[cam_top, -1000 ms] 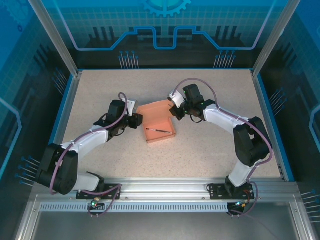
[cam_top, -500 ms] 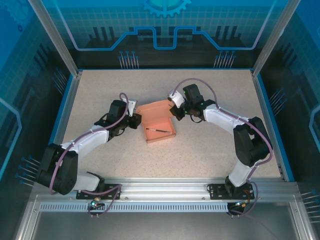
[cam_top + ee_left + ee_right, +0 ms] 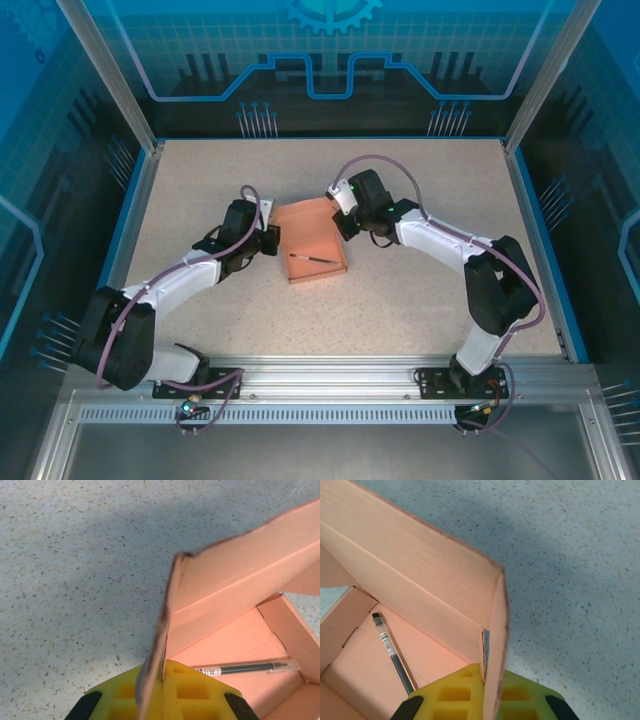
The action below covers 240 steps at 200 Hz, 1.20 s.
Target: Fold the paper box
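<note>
The left gripper (image 3: pixel 163 681) has just clamped a flap of the paper box (image 3: pixel 314 238); the right gripper (image 3: pixel 485 679) stays clenched opposite. With 2 grips, folding can proceed.

Top view is bright with even overhead light. Tabletop (image 3: pixel 420 290) well exposed, only faint soft shadows beside the arms (image 3: pixel 180 275). Blue walls (image 3: pixel 60 150) dimmer, with pale reflections on the panels. Wrist views: a broad soft shadow band crosses the tabletop, and the lit speckle beyond it is sharp. Box (image 3: pixel 235 580) edge nearest the lens is blurred, rim fuzzy. Left claw (image 3: pixel 163 690) and right claw (image 3: pixel 484 692) are soft, out of focus at the bottom edge. Pen (image 3: pixel 245 668) fairly sharp.
</note>
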Motion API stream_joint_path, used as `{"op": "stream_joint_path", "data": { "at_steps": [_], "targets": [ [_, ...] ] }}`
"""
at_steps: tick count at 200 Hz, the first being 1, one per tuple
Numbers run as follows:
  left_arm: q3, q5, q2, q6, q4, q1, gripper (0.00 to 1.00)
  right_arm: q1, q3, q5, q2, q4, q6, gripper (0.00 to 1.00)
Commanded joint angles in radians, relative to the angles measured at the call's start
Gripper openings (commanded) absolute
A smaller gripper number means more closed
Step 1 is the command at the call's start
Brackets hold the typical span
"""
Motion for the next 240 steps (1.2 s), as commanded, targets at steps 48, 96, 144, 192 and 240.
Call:
{"op": "stream_joint_path", "data": {
  "at_steps": [48, 96, 144, 192, 240],
  "targets": [
    [0.052, -0.105, 0.005, -0.184, 0.033, -0.030, 0.00, 0.119, 0.122, 0.324, 0.076, -0.117, 0.202, 0.00],
    [0.078, -0.188, 0.026, -0.251, 0.045, -0.043, 0.00, 0.126, 0.147, 0.408, 0.097, -0.111, 0.294, 0.00],
    [0.108, -0.257, 0.084, -0.319, 0.079, -0.062, 0.00, 0.126, 0.163, 0.467, 0.132, -0.079, 0.358, 0.00],
    [0.105, -0.386, 0.099, -0.397, 0.112, -0.096, 0.00, 0.124, 0.169, 0.499, 0.149, -0.049, 0.398, 0.00],
    [0.116, -0.491, 0.132, -0.440, 0.111, -0.141, 0.00, 0.118, 0.144, 0.489, 0.141, -0.003, 0.445, 0.00]
  ]
}}
